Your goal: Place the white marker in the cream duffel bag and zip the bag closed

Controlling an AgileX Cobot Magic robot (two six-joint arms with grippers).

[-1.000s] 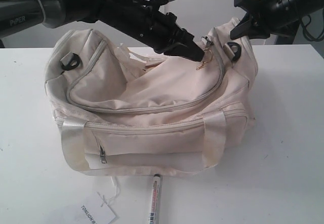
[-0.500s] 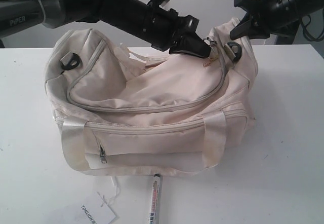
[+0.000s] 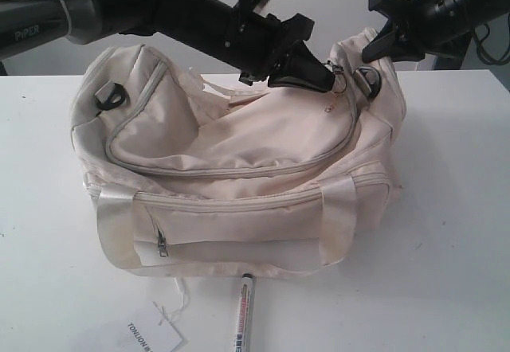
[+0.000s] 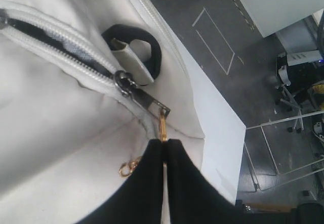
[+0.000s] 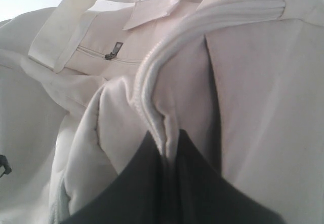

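The cream duffel bag [image 3: 239, 169] lies on the white table [image 3: 454, 209], its curved top zip mostly shut. My left gripper [image 3: 328, 81] reaches across to the bag's right end and is shut on the gold ring zip pull [image 4: 163, 127], which hangs from the dark slider [image 4: 123, 81]. A short stretch of zip behind the slider still gapes in the left wrist view. My right gripper [image 3: 381, 43] is shut on a fold of the bag's cream fabric [image 5: 164, 133] at its right end. The white marker [image 3: 243, 314] lies on the table in front of the bag, outside it.
A white paper tag [image 3: 147, 334] with black print and string lies left of the marker near the table's front edge. Black strap rings [image 3: 109, 95] sit at both bag ends. A front pocket zip [image 3: 162, 244] runs between the satin handles.
My left gripper has drawn the gold pull rightward and upward along the curved zip toward the bag's right end. The right gripper and the marker have not moved.
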